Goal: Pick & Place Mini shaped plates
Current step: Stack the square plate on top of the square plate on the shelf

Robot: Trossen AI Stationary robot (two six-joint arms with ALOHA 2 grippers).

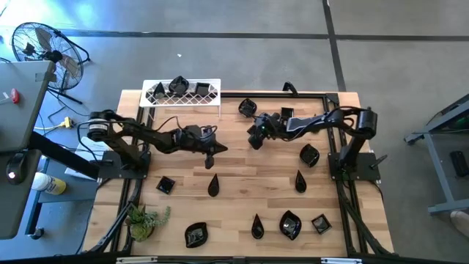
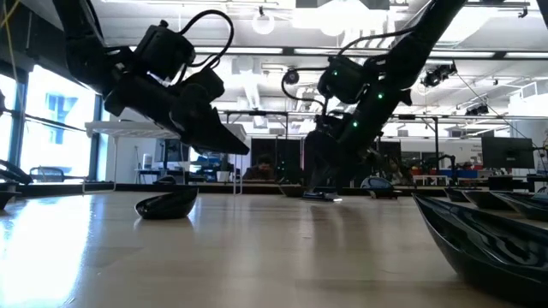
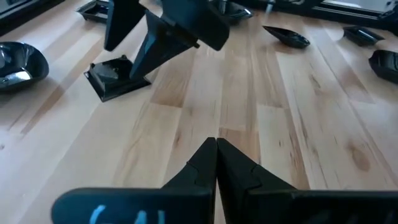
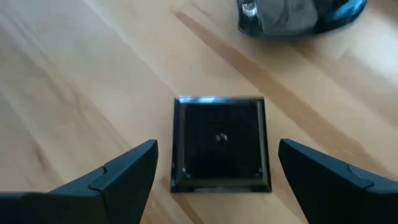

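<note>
- my right gripper [image 4: 214,168] hovers near the table's [image 1: 242,165] far edge, fingers [image 4: 118,171] spread wide either side of a square black plate [image 4: 219,143] lying flat, not touching it.
- my left gripper [image 3: 216,163] hangs mid-table, fingers pressed together, empty.
- other black plates [image 1: 213,185] lie scattered toward the near edge.

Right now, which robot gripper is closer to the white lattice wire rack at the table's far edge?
Left. The left gripper hovers over the wood just in front of the white lattice wire rack, shut; the right gripper hangs open farther to its right.
</note>
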